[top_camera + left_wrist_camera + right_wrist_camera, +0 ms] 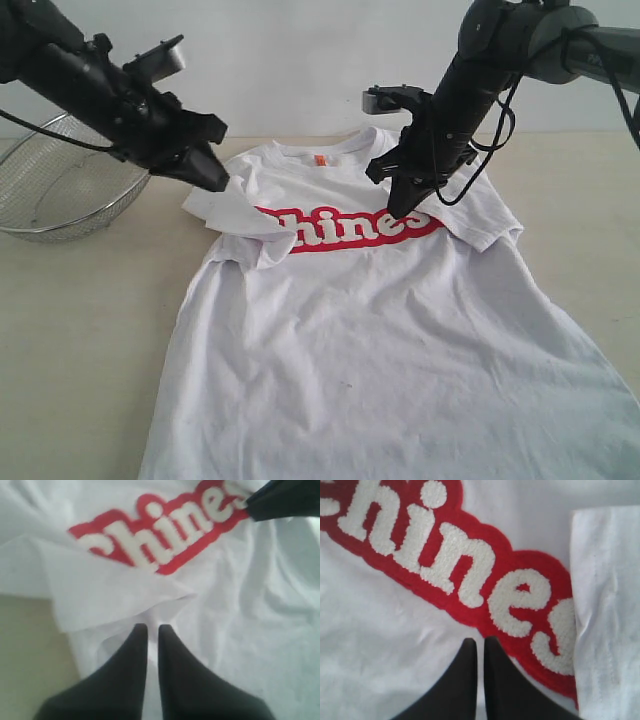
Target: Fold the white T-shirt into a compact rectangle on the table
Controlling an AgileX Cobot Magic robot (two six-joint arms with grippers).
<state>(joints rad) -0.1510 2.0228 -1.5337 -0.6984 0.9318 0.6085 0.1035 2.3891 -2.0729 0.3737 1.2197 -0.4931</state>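
The white T-shirt [380, 330] lies face up on the table [80, 330], collar at the far side, red lettering [350, 228] across the chest. One sleeve [240, 215] is folded inward over the start of the lettering. My left gripper [218, 183] is shut, its tips at the far edge of that folded sleeve [115, 592]; in the left wrist view the left gripper [153, 626] has nothing clamped between its tips. My right gripper [400, 212] is shut and empty, just over the lettering [460, 570]. The other sleeve [607, 605] also lies folded in.
A round wire-mesh basket [60, 180] stands at the far left of the table, behind the left arm. The shirt's hem runs off the near edge of the exterior view. A small orange tag [320, 159] shows inside the collar.
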